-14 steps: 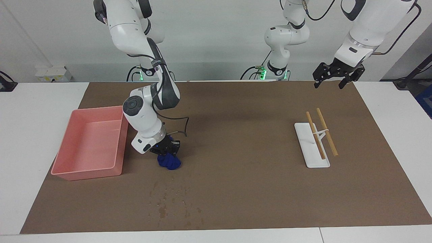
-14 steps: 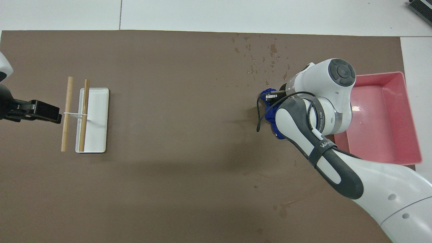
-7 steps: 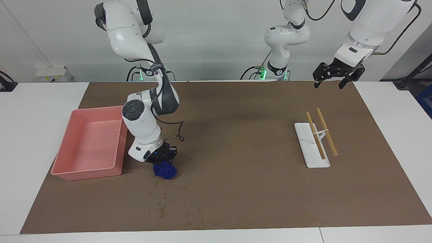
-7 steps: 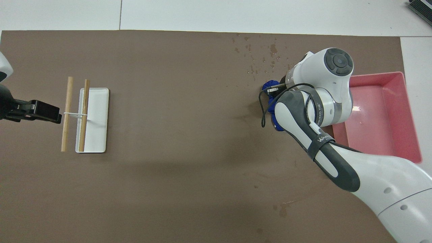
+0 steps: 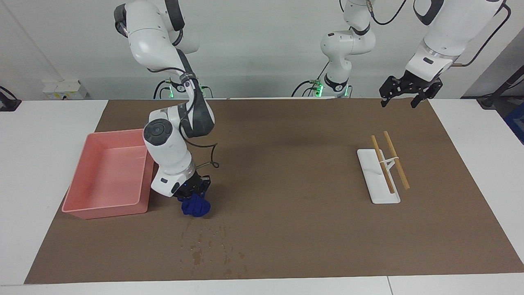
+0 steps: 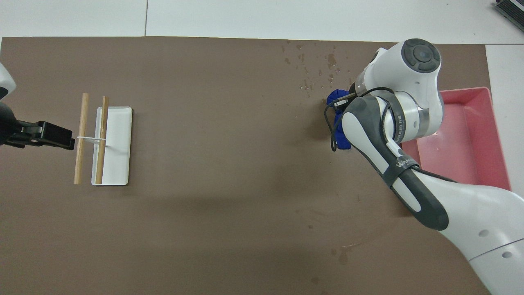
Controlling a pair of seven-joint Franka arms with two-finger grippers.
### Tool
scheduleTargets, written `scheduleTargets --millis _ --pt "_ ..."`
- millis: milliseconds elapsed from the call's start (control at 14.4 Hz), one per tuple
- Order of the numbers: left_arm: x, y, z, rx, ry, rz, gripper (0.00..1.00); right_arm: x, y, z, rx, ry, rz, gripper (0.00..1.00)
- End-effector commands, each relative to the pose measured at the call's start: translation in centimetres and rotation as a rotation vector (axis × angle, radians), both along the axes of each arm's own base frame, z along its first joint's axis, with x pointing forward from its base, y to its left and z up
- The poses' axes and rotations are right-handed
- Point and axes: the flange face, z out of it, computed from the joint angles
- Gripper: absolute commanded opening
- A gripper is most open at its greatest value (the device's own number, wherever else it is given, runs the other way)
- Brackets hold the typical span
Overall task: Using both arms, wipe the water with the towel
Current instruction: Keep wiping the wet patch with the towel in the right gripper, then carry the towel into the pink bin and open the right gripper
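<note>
Towel [image 5: 196, 206] handling: the deep blue cloth is a soft, light bundle that crushes and drapes freely, so it cannot be pushed by an edge; it must be pinched through its bulk. The right gripper [image 5: 191, 192] does exactly this, its jaws closed on the top of the bundle, with the loose lower part hanging down to the brown paper sheet [image 5: 286, 229] beside the pink tray [image 5: 82, 211]. A grip high on the bundle leaves the most cloth free to spread and soak, and wet cloth will likely grow heavier and drag on the paper.

Water [image 5: 211, 246] lies as dark specks and streaks on the sheet, just farther from the robots than the towel and not yet covered by it.

The left gripper [image 5: 406, 91] waits, jaws open and holding nothing, raised over the sheet's edge near its own base, close to the white tray [image 5: 370, 180] with two wooden sticks [image 5: 389, 162].
</note>
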Motion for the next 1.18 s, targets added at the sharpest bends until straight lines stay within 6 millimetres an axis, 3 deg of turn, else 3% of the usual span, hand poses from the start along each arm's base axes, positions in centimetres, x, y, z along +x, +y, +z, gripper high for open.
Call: scheduleTargets --millis 0,139,277,485,624,902,1040,1110 --pt "-0.9 0.2 0.2 0.020 0.001 -0.011 1.00 -1.4 -1.7 4.9 -0.023 0.035 0.016 0.00" --pt "-0.9 0.2 0.2 0.020 0.001 -0.011 1.00 -2.9 -2.5 7.8 -0.040 0.073 0.010 0.00" --pt "-0.9 0.2 0.2 0.020 0.001 -0.011 1.00 -4.6 -4.9 11.5 -0.056 0.098 -0.019 0.00" --pt "-0.9 0.2 0.2 0.020 0.001 -0.011 1.00 -8.2 -9.8 18.5 -0.068 0.110 -0.052 0.00" --pt "-0.9 0.2 0.2 0.020 0.001 -0.011 1.00 -10.4 -13.9 21.4 -0.071 0.126 -0.004 0.00" --pt "-0.9 0.2 0.2 0.020 0.001 -0.011 1.00 -12.2 -22.3 22.2 -0.063 0.144 0.076 0.00" --pt "-0.9 0.2 0.2 0.020 0.001 -0.011 1.00 -12.3 -24.3 21.4 -0.090 0.102 0.124 0.00" --pt "-0.9 0.2 0.2 0.020 0.001 -0.011 1.00 -12.6 -24.6 20.1 -0.105 0.082 0.139 0.00"
